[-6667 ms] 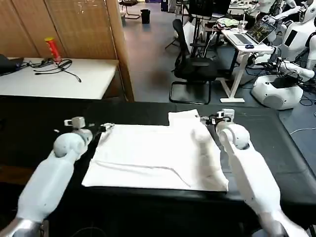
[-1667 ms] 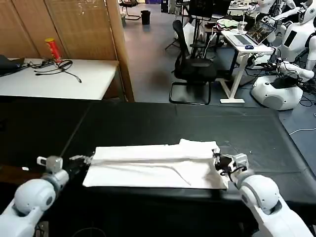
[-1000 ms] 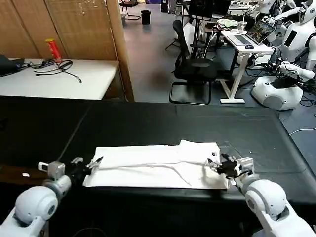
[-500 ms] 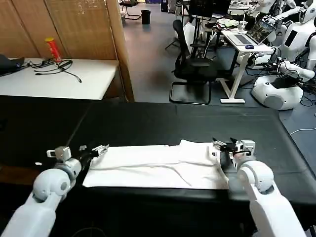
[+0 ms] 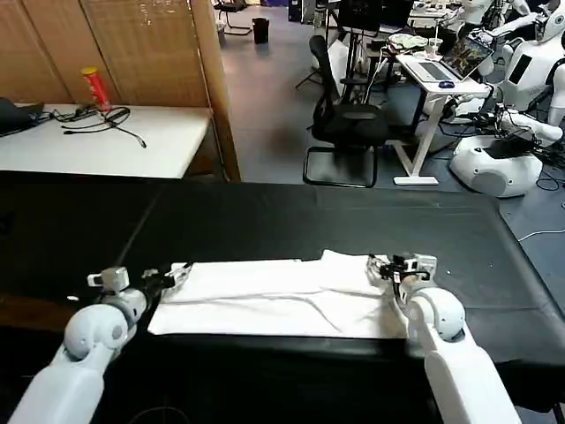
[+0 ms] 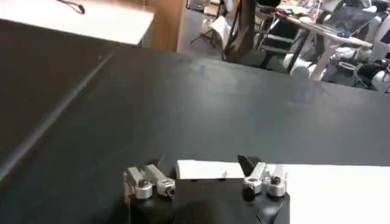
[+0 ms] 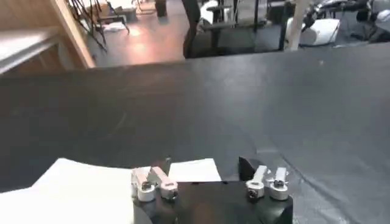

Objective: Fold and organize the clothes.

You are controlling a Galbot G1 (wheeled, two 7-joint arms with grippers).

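- The left claw (image 5: pixel 177 269) sits at the left end of the white T-shirt (image 5: pixel 274 296), low over the black surface (image 5: pixel 265 221). In the left wrist view its fingers (image 6: pixel 250 165) are spread, a corner of white cloth showing between them; it grips nothing, as far as that view lets me judge.
- The white T-shirt lies on the black surface as a long folded band running left to right, near the surface's front edge. A fold line runs along its length, and the cloth lies flat at its right far corner.
- The right claw (image 5: pixel 381 264) is at the T-shirt's right far corner. The right wrist view shows its fingers (image 7: pixel 247 164) spread apart, with a white corner of the shirt lying between them.
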